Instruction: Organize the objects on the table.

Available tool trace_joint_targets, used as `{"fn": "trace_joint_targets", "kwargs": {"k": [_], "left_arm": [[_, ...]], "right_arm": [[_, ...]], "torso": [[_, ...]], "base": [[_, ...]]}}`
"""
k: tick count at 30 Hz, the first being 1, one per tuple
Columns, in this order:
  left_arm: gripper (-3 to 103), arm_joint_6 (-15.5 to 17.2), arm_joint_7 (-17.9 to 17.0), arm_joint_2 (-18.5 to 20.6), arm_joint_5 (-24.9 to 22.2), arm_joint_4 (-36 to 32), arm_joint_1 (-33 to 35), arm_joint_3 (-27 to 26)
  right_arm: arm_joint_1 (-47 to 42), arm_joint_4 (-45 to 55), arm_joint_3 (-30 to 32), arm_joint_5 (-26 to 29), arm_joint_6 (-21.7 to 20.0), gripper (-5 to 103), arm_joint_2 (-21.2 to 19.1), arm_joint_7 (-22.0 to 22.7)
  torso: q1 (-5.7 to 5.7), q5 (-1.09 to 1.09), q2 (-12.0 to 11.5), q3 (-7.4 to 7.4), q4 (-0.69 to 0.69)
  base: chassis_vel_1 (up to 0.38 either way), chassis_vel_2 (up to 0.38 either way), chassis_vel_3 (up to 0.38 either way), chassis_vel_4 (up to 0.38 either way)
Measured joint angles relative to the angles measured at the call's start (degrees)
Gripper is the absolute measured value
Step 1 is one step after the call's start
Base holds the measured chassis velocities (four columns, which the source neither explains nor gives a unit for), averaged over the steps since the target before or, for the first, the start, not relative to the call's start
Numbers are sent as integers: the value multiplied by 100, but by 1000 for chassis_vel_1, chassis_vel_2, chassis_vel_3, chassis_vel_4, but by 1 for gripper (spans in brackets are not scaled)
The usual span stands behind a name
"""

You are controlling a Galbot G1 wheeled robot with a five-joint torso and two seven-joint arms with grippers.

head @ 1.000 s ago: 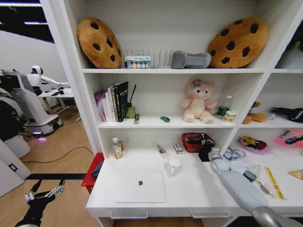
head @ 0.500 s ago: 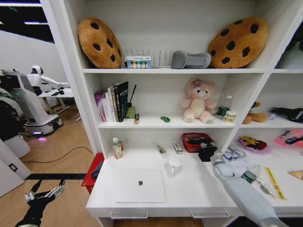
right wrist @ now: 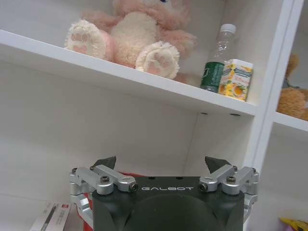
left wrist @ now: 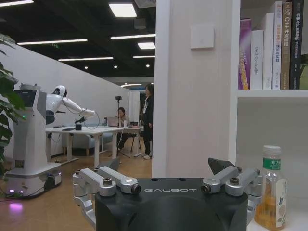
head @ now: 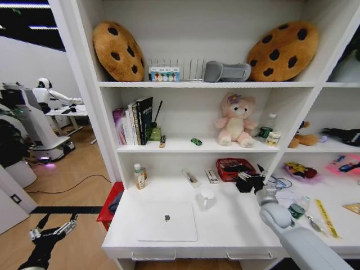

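Hovering right gripper (head: 250, 181), fingers spread wide and empty, just beside red mesh basket (head: 228, 167) at tabletop (head: 225, 225) back edge. Silver laptop (head: 167, 221) near front edge. Left gripper (head: 53, 230) parked low off tabletop's left end, open. Best to centre on one item before closing.

Bright, even light washes the white shelf unit (head: 185, 84) and the desk (head: 225, 225), shadows soft under each shelf. The head view bows strongly at its edges, uprights leaning outward. In the left wrist view, ceiling strip lights (left wrist: 122, 9) glare against a dark ceiling. The plush bear (right wrist: 130, 33) looks slightly soft in the right wrist view.
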Motion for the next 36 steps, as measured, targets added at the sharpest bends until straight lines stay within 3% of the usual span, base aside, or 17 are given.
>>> {"fn": "trace_joint_targets", "kwargs": {"k": [4,10,12,13,16,18,20,23,30,32,36], "left_arm": [[100,0,-1,0,0,0,0,0],[100,0,-1,0,0,0,0,0],[100,0,-1,0,0,0,0,0],[100,0,-1,0,0,0,0,0],[100,0,-1,0,0,0,0,0],[100,0,-1,0,0,0,0,0],[100,0,-1,0,0,0,0,0],[100,0,-1,0,0,0,0,0],[100,0,-1,0,0,0,0,0],[100,0,-1,0,0,0,0,0],[100,0,-1,0,0,0,0,0]], "right_arm": [[-826,242,522,-72,-137,100,69,93],[-1145,-12,686,116,-489,100,23,132],[-1053,-194,620,624,-895,100,-27,-34],[-1053,-194,620,624,-895,100,-27,-34],[-659,-462,440,1632,-1702,100,-110,-368],[-563,-503,415,1848,-1864,99,-136,-447],[-281,-522,412,2545,-2370,96,-221,-648],[-127,-517,513,2888,-2712,96,-275,-693],[-199,-527,974,3062,-3250,96,-488,-852],[-326,-580,1265,2999,-3576,96,-601,-1052],[-399,-687,1449,2824,-3696,96,-720,-1319]], "torso": [[0,1,0,0,1],[0,2,0,0,0],[0,3,0,1,1],[0,3,0,1,1],[0,3,-1,1,3],[0,4,-1,1,3],[0,1,-1,1,3],[0,3,-1,2,3],[0,1,-1,2,1],[0,3,-1,1,0],[0,1,0,1,0]], "base": [[0,0,0,0],[0,0,0,0],[0,0,0,0],[0,0,0,0],[0,0,0,0],[0,0,0,0],[0,0,0,0],[0,0,0,0],[0,0,0,0],[0,0,0,0],[0,0,0,0]]}}
